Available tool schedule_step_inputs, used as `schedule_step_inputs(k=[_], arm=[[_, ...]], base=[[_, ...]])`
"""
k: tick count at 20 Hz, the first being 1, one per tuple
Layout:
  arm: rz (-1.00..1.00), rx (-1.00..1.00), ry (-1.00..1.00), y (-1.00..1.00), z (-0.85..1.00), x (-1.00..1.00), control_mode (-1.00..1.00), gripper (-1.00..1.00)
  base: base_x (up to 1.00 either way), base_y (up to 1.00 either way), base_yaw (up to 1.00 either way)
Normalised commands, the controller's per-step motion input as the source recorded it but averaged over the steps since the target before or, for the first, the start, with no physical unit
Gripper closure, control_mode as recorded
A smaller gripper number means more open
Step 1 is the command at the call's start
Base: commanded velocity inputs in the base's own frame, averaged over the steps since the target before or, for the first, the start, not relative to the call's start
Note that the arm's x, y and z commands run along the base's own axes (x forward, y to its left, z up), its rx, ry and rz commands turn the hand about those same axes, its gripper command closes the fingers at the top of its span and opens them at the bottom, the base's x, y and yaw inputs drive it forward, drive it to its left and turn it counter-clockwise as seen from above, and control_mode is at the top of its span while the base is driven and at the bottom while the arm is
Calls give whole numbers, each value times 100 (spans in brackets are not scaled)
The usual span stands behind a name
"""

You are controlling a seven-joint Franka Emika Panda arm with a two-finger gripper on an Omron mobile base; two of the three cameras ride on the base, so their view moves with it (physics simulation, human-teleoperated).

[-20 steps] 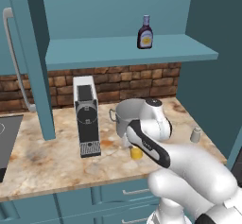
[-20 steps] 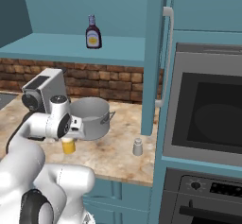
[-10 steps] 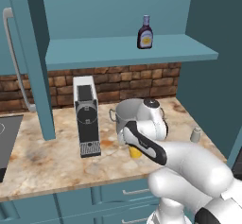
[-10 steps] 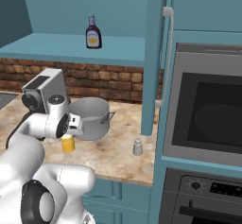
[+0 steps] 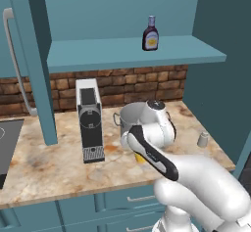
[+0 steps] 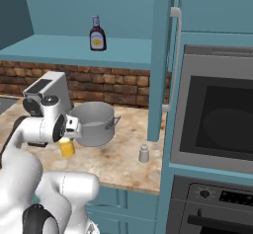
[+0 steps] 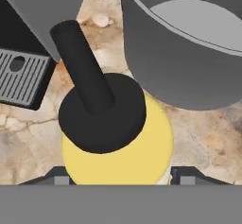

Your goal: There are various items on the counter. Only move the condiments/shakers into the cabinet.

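Cabinet, teal, was mounted on the wall above the marbled worktop, and its shelf already carried one dark brown sauce bottle, upright. On the worktop, one black-and-white coffee machine and one steel pot were stood side by side. One yellow squeeze bottle was placed just in front of the pot, near the machine's drip grille, with its black nozzle leaning toward the grille in the hand view. One small grey-white shaker was set well apart, toward the oven side.

The pincer was lowered over the yellow bottle, one finger showing at each side of the bottle's body in the hand view; the jaws were part-way open, and contact with the bottle could not be told from the frames.

Three condiments were counted: one shelved, two left on the worktop. Judged from this pose, a low grip on the rounded, probably soft body could let the bottle slip or squeeze out. A careless lift could knock the bottle against the pot wall beside it, and the tilted nozzle could catch the shelf edge on the way up.
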Motion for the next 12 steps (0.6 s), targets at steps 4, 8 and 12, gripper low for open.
schedule_step_inputs(k=[4, 8, 12], arm=[[0, 8, -8, -1, 93, -100, -100, 100], [0, 16, -13, -1, 100, -97, -100, 100], [0, 29, -34, 0, 100, -58, -100, 100]], base=[[0, 0, 0], [0, 0, 0], [0, 0, 0]])
